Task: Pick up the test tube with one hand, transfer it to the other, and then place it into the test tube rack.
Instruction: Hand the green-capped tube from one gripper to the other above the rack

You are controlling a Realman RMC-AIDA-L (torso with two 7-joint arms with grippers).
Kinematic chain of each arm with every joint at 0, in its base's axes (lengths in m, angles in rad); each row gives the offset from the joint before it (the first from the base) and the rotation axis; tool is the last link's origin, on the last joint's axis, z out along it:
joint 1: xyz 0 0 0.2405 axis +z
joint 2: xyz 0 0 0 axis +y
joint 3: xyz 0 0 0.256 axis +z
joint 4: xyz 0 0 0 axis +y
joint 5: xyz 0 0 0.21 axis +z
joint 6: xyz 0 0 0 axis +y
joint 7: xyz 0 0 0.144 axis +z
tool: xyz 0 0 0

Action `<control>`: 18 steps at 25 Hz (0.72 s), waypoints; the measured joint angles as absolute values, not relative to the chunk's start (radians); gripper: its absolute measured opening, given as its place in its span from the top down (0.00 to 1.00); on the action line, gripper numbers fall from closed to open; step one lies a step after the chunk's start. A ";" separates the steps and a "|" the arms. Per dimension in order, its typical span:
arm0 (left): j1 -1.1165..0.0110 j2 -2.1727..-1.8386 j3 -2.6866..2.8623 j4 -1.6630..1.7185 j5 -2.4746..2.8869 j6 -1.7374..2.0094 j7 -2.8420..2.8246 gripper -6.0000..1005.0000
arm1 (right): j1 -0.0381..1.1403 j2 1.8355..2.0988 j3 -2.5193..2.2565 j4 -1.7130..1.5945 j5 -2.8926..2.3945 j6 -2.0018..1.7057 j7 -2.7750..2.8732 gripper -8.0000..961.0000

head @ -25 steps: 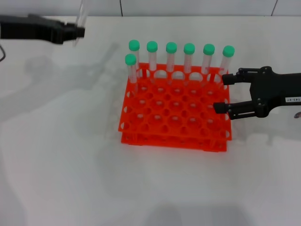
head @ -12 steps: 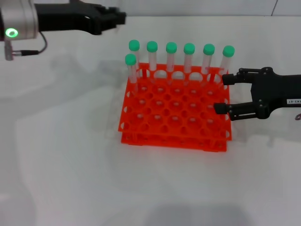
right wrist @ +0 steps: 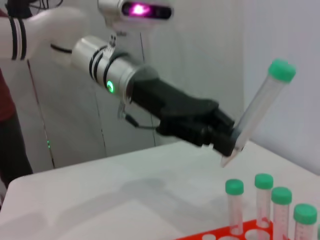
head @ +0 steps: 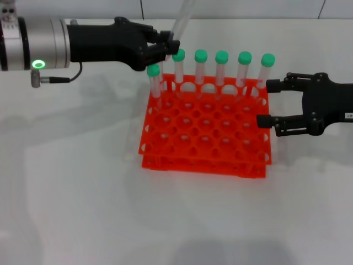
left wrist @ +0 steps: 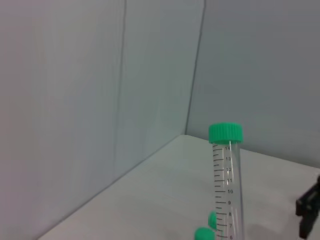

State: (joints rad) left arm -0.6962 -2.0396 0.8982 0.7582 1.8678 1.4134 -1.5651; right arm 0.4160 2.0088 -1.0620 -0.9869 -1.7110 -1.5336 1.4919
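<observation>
Head view is showing the left gripper (head: 168,47) clamping the test tube (right wrist: 259,107) near its tip, tilted above the test tube rack (head: 205,130) — the handover is pending — while the right gripper (head: 270,102) is waiting beside the rack, fingers apart, needing the tube brought across.

The test tube (head: 183,16) runs off the far edge of the head view, so its cap is unseen there. The left gripper (head: 168,46) hides the far-left rack tube's cap. The right gripper's (head: 265,102) wrist is cut off at the right edge.
</observation>
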 joint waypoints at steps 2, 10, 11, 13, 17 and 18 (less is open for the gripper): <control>-0.695 -2.039 0.896 0.745 1.867 1.424 -1.539 0.80 | 0.407 2.009 -1.056 -0.990 -1.700 -1.536 1.483 0.14; -0.686 -2.029 0.895 0.721 1.866 1.442 -1.506 0.80 | 0.391 2.011 -1.001 -0.983 -1.684 -1.553 1.460 0.14; -0.686 -2.028 0.895 0.720 1.866 1.447 -1.506 0.80 | 0.389 2.011 -0.997 -0.983 -1.683 -1.554 1.457 0.14; -0.687 -2.028 0.895 0.718 1.866 1.453 -1.506 0.80 | 0.388 2.011 -0.990 -0.983 -1.682 -1.555 1.455 0.14; -0.691 -2.026 0.897 0.718 1.866 1.466 -1.505 0.80 | 0.387 2.011 -0.986 -0.983 -1.659 -1.555 1.456 0.14; -0.691 -2.026 0.896 0.718 1.866 1.468 -1.504 0.80 | 0.386 2.011 -0.986 -0.983 -1.652 -1.555 1.458 0.14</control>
